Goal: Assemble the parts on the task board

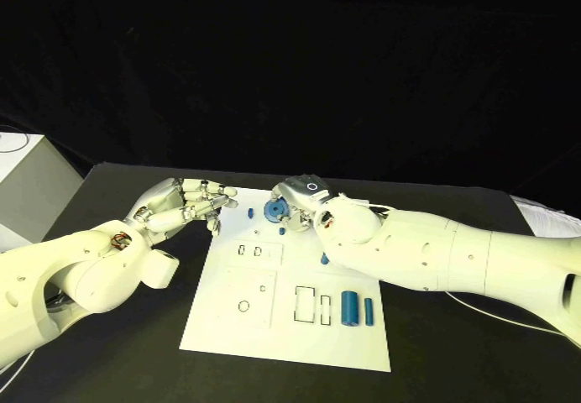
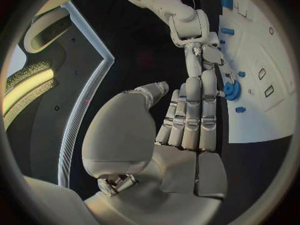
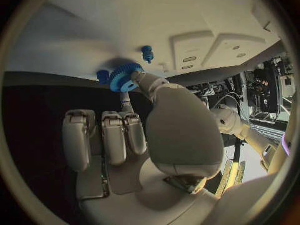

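The left robot hand (image 1: 188,204) hovered at the far left corner of the task board (image 1: 230,327), fingers curled, holding nothing. The right robot hand (image 1: 303,204) pinched a blue gear (image 1: 277,210) above the board's far edge, near a small peg (image 1: 251,213). Assembly appeared incomplete: two blue cylinders (image 1: 356,308) lay loose beside empty outlines.
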You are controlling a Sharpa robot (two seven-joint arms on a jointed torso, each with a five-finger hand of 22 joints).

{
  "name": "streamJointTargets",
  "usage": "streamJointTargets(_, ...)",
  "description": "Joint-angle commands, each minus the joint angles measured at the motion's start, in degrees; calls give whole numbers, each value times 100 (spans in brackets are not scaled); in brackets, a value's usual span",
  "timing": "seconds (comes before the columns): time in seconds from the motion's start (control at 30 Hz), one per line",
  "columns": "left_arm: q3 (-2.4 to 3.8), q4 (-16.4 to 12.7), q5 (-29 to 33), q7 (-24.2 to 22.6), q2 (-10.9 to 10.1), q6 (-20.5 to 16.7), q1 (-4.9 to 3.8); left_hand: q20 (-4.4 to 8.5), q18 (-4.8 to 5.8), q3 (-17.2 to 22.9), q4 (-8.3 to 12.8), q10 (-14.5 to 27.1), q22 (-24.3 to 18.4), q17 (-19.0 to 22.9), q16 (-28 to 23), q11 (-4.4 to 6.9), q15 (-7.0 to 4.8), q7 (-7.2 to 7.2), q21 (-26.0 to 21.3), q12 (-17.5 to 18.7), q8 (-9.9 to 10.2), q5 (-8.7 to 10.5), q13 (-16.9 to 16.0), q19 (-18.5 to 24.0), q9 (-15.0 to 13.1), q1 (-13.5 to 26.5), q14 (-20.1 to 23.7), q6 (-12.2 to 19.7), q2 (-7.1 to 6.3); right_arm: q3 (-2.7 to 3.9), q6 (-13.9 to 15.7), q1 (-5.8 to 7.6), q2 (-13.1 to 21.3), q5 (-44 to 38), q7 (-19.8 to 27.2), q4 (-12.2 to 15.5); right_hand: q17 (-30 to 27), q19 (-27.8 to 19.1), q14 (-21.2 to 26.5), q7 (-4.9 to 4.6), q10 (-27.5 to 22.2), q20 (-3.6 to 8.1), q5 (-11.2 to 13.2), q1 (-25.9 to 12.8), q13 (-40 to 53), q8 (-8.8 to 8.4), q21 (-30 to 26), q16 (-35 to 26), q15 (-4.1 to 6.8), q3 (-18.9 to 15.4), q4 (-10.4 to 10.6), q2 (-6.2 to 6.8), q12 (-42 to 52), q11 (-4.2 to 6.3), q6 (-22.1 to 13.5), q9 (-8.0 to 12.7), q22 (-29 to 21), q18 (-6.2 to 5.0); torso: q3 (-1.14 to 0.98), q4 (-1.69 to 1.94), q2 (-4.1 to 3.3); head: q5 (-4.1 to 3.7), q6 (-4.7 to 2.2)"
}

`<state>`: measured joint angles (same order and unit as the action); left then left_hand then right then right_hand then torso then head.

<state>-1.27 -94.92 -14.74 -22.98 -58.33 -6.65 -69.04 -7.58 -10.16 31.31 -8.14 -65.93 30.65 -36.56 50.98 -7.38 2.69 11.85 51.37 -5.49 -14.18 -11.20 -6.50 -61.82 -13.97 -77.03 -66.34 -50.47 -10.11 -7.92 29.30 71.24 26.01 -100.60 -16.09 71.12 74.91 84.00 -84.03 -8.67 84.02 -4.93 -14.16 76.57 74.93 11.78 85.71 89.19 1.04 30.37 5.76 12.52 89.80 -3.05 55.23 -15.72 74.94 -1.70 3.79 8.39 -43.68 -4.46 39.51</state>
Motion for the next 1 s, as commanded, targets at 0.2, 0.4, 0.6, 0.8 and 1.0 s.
streamJointTargets(0.2, 4, -2, -21, -13, 13, 99, -7, -20, -34, 23, -4, 22, 6, 5, 33, 3, -3, -5, 16, -34, -11, 14, -6, 39, -6, 29, 38, 27, 18, -7, -171, -20, -38, -86, 25, -48, 1259, 375, -540, 130, 598, 50, 35, -10, 1507, 175, 24, 11, 47, 32, -13, -44, 20, 35, 332, -100, 1027, 45, 1, 5, -3, 1, 13)
streamJointTargets(0.4, 4, 1, -34, -7, 16, 105, -7, -23, -35, 30, 9, 30, 16, 9, 35, 0, -1, -2, 32, -36, -11, 15, -7, 53, -8, 23, 45, 33, 16, -9, -186, -34, -69, -85, -4, -131, 1256, 374, -539, 128, 598, 50, 42, -20, 1507, 172, 22, 10, 46, 33, -15, -39, 20, 33, 327, -100, 1025, 45, 0, 4, 1, 1, 18)
streamJointTargets(0.6, 4, 3, -38, -2, 14, 107, -7, -23, -35, 30, 9, 30, 16, 9, 35, 0, -1, -2, 32, -36, -11, 15, -7, 53, -8, 23, 45, 33, 16, -9, -198, -38, -82, -71, -21, -192, 1250, 370, -538, 120, 598, 48, 55, -53, 1507, 163, 16, 8, 43, 37, -13, -33, 20, 28, 308, -96, 1019, 43, 0, 4, 1, 4, 21)
streamJointTargets(0.8, 4, 6, -40, 2, 12, 110, -7, -24, -35, 31, 11, 35, 20, 11, 36, -2, 1, 1, 38, -36, -10, 16, -8, 59, -9, 25, 47, 38, 14, -9, -179, -39, -96, -7, -1, -235, 1225, 360, -532, 70, 598, 25, 61, -187, 1507, 82, -3, 0, 9, 61, -2, -7, 20, -13, 170, -64, 1002, 38, 0, 0, 2, -2, 20)
streamJointTargets(1.0, 4, 9, -40, 8, 7, 115, -7, -24, -35, 31, 11, 35, 20, 11, 36, -2, 1, 1, 38, -36, -10, 16, -8, 59, -9, 25, 47, 38, 14, -9, -95, -39, -92, 150, 99, -256, 1216, 352, -529, -19, 552, -37, 244, -460, 1458, -76, -19, -4, -69, -33, 104, 92, -30, -95, -69, 2, 991, 36, -1, -1, 1, 4, 15)
